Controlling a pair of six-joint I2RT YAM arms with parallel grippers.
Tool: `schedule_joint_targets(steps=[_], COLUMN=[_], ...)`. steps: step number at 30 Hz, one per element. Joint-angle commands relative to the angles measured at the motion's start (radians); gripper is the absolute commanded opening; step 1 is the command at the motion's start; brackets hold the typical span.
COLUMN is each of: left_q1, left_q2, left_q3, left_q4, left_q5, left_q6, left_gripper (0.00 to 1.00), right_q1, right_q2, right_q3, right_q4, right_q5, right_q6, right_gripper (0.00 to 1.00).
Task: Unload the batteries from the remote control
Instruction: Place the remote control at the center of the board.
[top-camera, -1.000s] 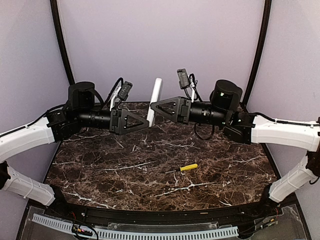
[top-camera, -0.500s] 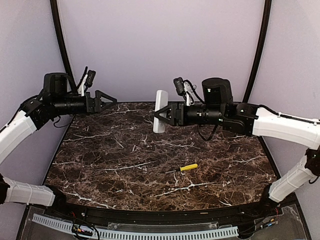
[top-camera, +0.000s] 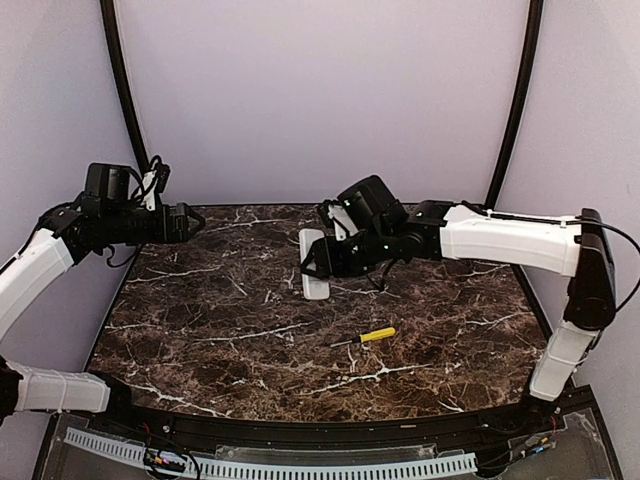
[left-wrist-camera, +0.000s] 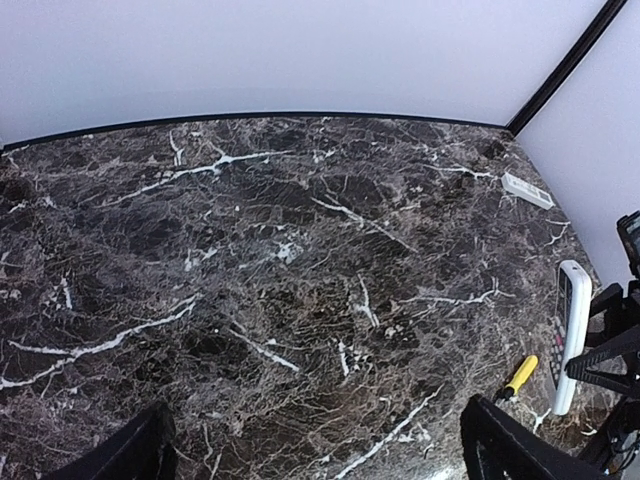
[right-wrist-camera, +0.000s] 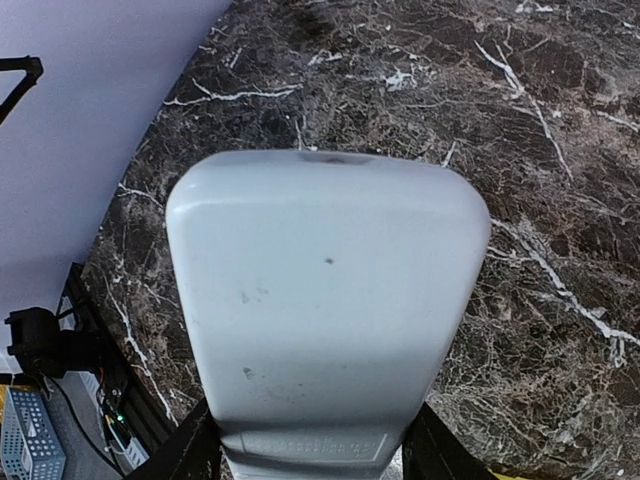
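Now the right gripper (top-camera: 327, 262) is clamped on the remote (top-camera: 312, 263); better set it back-up on the table (top-camera: 200, 340) so the left gripper (top-camera: 188, 221), fingers spread, reaches in

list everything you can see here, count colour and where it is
white plastic remote control: 1, white, in the right hand, over the table's far middle
yellow-handled screwdriver: 1, yellow with metal shaft, lying on the table right of centre
small flat white rectangular cover: 1, white, near the table's far right corner
dark marble table: 1, brown-black, white veins
batteries: none visible
left hand: open, empty, raised at left
right hand: shut on the remote
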Motion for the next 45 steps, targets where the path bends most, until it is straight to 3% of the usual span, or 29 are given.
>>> schedule_joint_targets(steps=[1, 17, 38, 45], left_q1=[0.003, 0.003, 0.003, 0.003], left_q2=[-0.008, -0.019, 0.0, 0.001], left_q3=[-0.057, -0.055, -0.055, -0.055], left_q4=[0.013, 0.004, -0.002, -0.001], left_q5=[-0.046, -0.058, -0.071, -0.071], left_q6=[0.041, 0.078, 0.078, 0.078], left_gripper=[0.99, 0.99, 0.99, 0.99], right_q1=[0.009, 0.008, 0.008, 0.008], right_q2=[0.103, 0.469, 0.609, 0.615], right_q3=[0.127, 0.452, 0.555, 0.552], right_q4=[-0.138, -0.362, -0.506, -0.503], right_q5=[0.042, 0.053, 0.12, 0.12], right_q6=[-0.032, -0.042, -0.084, -0.085], right_gripper=[0.22, 0.26, 0.37, 0.52])
